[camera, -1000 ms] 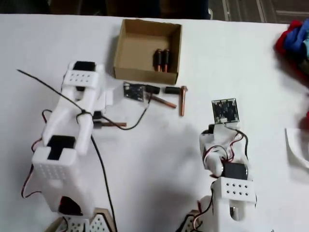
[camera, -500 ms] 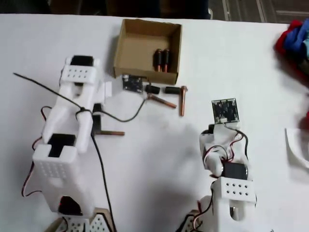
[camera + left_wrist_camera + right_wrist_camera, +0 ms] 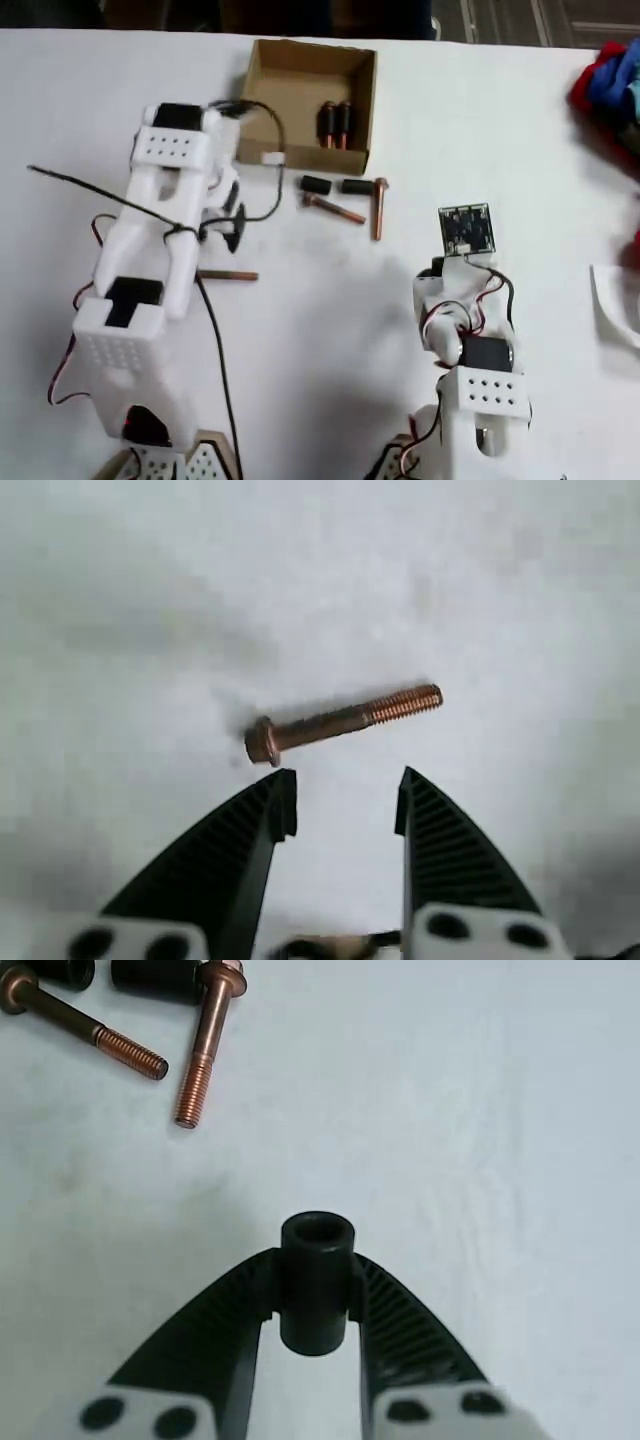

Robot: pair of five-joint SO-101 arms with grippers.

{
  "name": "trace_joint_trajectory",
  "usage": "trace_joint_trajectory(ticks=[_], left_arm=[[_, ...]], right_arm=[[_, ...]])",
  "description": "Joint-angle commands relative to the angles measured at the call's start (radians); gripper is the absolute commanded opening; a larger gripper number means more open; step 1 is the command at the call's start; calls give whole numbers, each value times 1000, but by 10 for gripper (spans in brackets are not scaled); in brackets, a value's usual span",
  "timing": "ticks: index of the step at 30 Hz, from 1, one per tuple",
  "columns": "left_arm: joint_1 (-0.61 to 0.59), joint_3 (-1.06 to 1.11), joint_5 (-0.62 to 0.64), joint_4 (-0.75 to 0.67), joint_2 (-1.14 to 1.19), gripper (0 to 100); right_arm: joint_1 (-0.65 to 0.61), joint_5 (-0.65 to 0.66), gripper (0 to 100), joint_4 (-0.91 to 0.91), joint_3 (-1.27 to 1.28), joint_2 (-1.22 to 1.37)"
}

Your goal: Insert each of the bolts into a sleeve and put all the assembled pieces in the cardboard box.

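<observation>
Since the earlier frame the left end effector (image 3: 345, 798), jaws open and empty, has swung toward the cardboard box (image 3: 290, 80) at the table's far edge; three bolts lie loose on the table (image 3: 330, 330); the right end effector (image 3: 316, 1270) stays clamped on an upright sleeve (image 3: 317, 1240).

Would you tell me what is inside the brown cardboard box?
Two black sleeves with copper bolts lie side by side inside the brown cardboard box. A black cable covers a little of its near-left corner.
</observation>
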Motion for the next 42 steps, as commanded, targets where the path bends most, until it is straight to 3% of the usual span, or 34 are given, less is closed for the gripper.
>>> trace_joint_trajectory(ticks=[1,4,7,10,20,26,29,30,34,39,42], left_arm=[[-14,97,534,-72,-12,180],[0,196,629,-175,-14,180],[3,248,798,-189,-15,180],[0,255,879,-192,-14,180],[-3,272,904,-212,126,180],[-3,136,905,-169,281,171],[9,22,896,-87,322,70],[14,-24,867,-64,336,19],[31,-217,601,14,353,33],[-11,-346,123,15,354,24],[-12,-349,-54,15,362,26]], right_arm=[[-8,-5,21,-19,-8,-25],[-8,-5,21,-19,-8,-25],[-8,-5,21,-19,-8,-25],[-8,-5,21,-19,-8,-25],[-8,-5,21,-19,-8,-25],[-8,-5,21,-19,-8,-25],[-8,-5,21,-19,-8,-25],[-8,-5,21,-19,-8,-25],[-8,-5,21,-19,-8,-25],[-8,-5,21,-19,-8,-25],[-5,-5,21,-19,-8,-25]])
